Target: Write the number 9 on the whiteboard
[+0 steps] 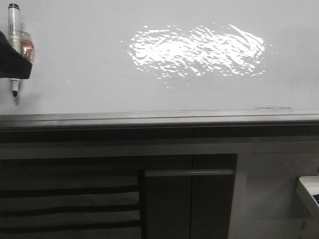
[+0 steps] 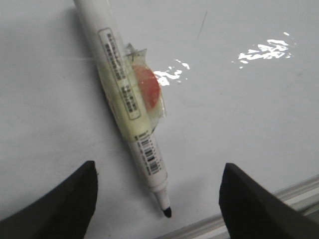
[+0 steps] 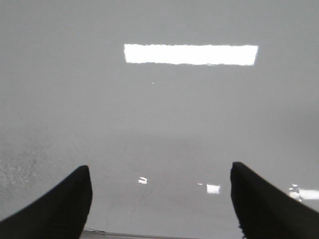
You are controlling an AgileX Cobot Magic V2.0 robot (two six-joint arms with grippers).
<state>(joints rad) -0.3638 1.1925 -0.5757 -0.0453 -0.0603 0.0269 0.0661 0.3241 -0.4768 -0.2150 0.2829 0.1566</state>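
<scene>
Whiteboard point(image 1: 89, 74), blank with no number 9 visible, spreads beneath both arms; marker point(image 2: 130, 102), tip down between the spread fingers of the left gripper point(image 2: 157, 199), may slip or skew if gripped off-centre, while the right gripper point(image 3: 159, 199) hangs open over bare board.

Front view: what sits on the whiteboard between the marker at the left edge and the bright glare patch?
Nothing. Between the marker and the glare patch the whiteboard is bare, with no pen stroke showing in the front view.
</scene>
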